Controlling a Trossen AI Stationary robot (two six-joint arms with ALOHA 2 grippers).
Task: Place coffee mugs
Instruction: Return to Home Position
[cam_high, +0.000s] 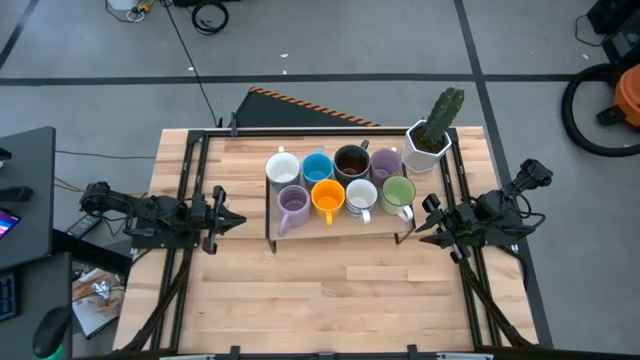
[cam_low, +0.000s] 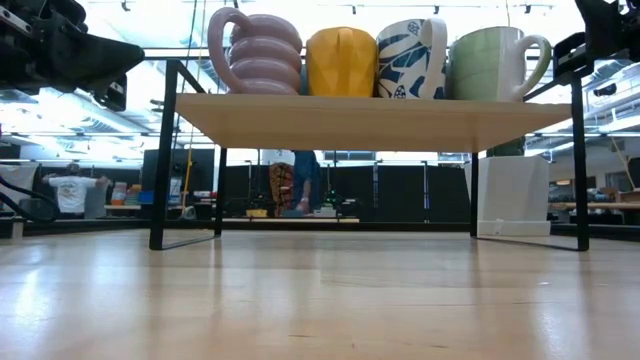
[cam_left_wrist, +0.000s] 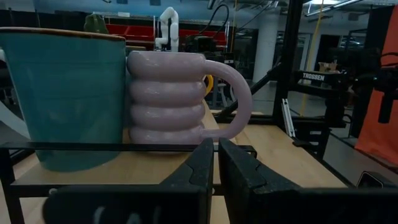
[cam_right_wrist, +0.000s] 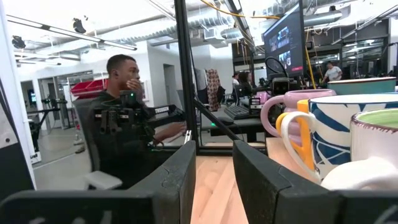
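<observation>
Eight mugs stand on their bases on a raised wooden shelf (cam_high: 340, 222) with a black frame. Back row: white (cam_high: 283, 166), blue (cam_high: 317, 167), dark brown (cam_high: 351, 161), purple (cam_high: 386, 164). Front row: ribbed purple (cam_high: 292, 205), orange (cam_high: 328, 198), white with a blue pattern (cam_high: 361, 197), green (cam_high: 398, 192). My left gripper (cam_high: 238, 219) is shut and hovers left of the shelf, pointing at the ribbed purple mug (cam_left_wrist: 166, 98). My right gripper (cam_high: 422, 226) is open and hovers right of the shelf, beside the green mug (cam_right_wrist: 376, 146). Neither touches anything.
A white hexagonal cactus pot (cam_high: 428, 140) stands at the shelf's far right corner. Black rails (cam_high: 190, 170) run along both sides of the table. Bare wood (cam_high: 330, 300) lies between the shelf and the near edge. A person (cam_right_wrist: 124, 118) sits beyond the table.
</observation>
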